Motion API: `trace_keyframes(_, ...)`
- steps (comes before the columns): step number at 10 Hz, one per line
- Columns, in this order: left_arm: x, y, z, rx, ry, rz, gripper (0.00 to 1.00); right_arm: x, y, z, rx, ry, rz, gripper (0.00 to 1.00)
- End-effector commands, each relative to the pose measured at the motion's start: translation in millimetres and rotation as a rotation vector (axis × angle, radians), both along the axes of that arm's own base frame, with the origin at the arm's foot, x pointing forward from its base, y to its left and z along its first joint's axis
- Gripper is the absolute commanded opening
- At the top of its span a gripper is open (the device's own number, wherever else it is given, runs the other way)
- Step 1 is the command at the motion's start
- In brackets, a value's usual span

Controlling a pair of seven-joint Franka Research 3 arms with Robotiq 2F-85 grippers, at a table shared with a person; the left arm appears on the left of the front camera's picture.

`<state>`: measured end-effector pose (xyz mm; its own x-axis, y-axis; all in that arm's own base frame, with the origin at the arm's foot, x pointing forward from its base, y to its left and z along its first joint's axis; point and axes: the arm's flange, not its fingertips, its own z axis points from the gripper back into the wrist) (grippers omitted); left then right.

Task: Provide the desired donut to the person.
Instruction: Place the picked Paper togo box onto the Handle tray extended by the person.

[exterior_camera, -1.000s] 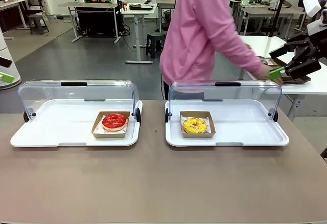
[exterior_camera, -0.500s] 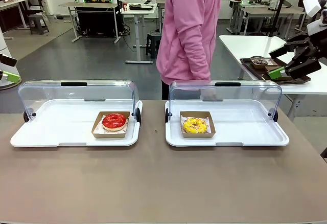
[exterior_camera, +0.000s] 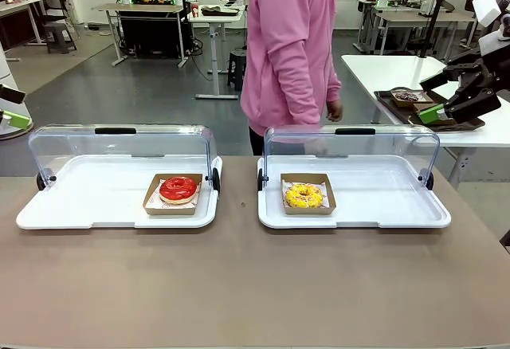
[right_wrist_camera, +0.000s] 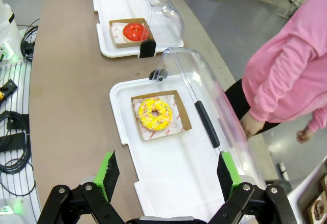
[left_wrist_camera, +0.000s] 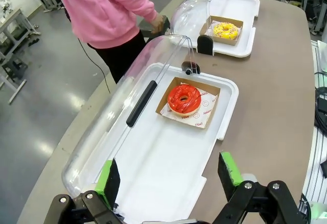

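Note:
A red-glazed donut (exterior_camera: 178, 189) (left_wrist_camera: 184, 98) (right_wrist_camera: 134, 30) lies in a cardboard box on the left white tray (exterior_camera: 80, 220). A yellow donut (exterior_camera: 304, 195) (left_wrist_camera: 225, 30) (right_wrist_camera: 155, 113) lies boxed on the right white tray (exterior_camera: 390, 220). Both clear lids are swung up. The person (exterior_camera: 291, 46) (left_wrist_camera: 102, 9) (right_wrist_camera: 286, 81) in pink stands behind the right tray, hands down. My left gripper (exterior_camera: 12, 106) (left_wrist_camera: 168, 175) hovers open high over the left tray's outer end. My right gripper (exterior_camera: 428, 99) (right_wrist_camera: 167, 174) hangs open above the right tray's outer end.
A white side table (exterior_camera: 382, 70) at the back right carries a dark tray (exterior_camera: 406, 98) with more donuts. The brown tabletop (exterior_camera: 255, 285) in front of both trays is bare. Cables (right_wrist_camera: 13, 137) lie past the table's edge.
The person has pulled the hand back from the side table at the right and turned to stand behind the right tray. Both grippers have stayed open and have barely moved.

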<state>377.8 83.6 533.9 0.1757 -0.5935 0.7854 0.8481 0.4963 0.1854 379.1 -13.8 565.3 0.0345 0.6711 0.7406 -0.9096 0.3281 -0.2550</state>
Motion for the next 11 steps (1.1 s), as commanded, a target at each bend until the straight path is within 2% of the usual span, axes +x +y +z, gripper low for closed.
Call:
trace_keyframes(1,-0.4,-0.1,1.0,-0.005,-0.005,0.003,1.00,0.0,0.0,-1.8,0.000,0.000,0.010,1.00)
trace_keyframes(11,-0.4,-0.1,1.0,-0.005,-0.005,0.003,1.00,0.0,0.0,-1.8,0.000,0.000,0.010,1.00)
